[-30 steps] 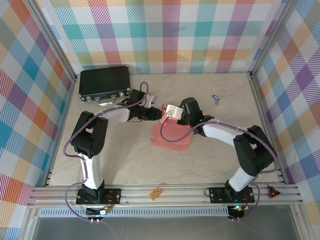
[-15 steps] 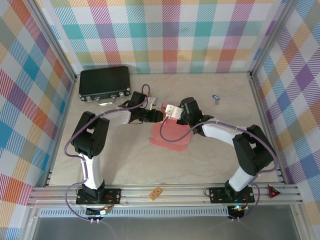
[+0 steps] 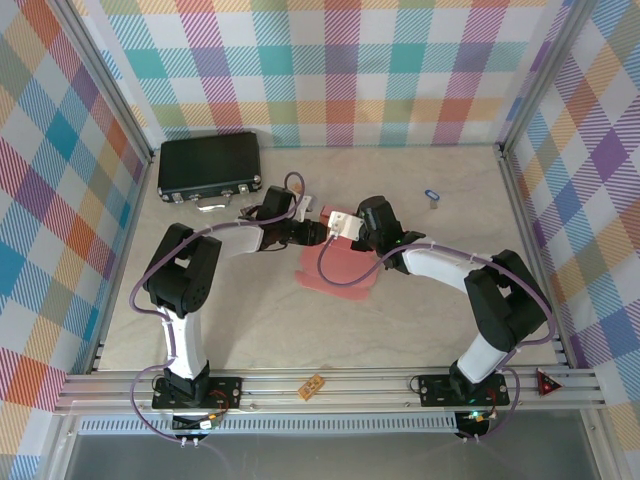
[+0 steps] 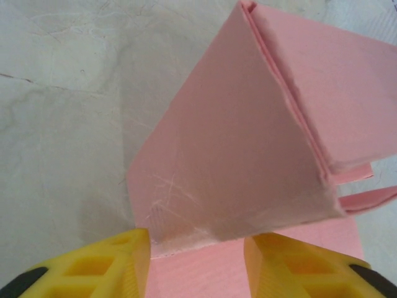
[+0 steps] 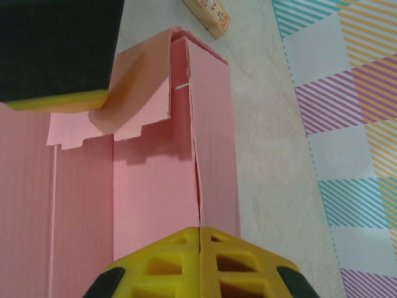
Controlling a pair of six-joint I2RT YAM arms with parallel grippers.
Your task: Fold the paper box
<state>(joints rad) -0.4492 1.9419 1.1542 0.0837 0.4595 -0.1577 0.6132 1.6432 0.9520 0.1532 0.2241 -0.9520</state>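
Walls (image 3: 330,60): bright checked squares all around.
Table (image 3: 400,320): pale, with a stone look.
Black case (image 3: 209,165): lies flat at the far left corner, well apart from the pink card.
Paper box (image 3: 340,270): pink, in the middle of the table. Its base lies flat and one flap is tipped up.
Left gripper (image 4: 197,242): yellow jaws apart, with the raised flap just in front.
Right gripper (image 5: 200,233): yellow jaws pressed together at a fold in the box's side.
Blue bit (image 3: 432,195): tiny, at the far right.
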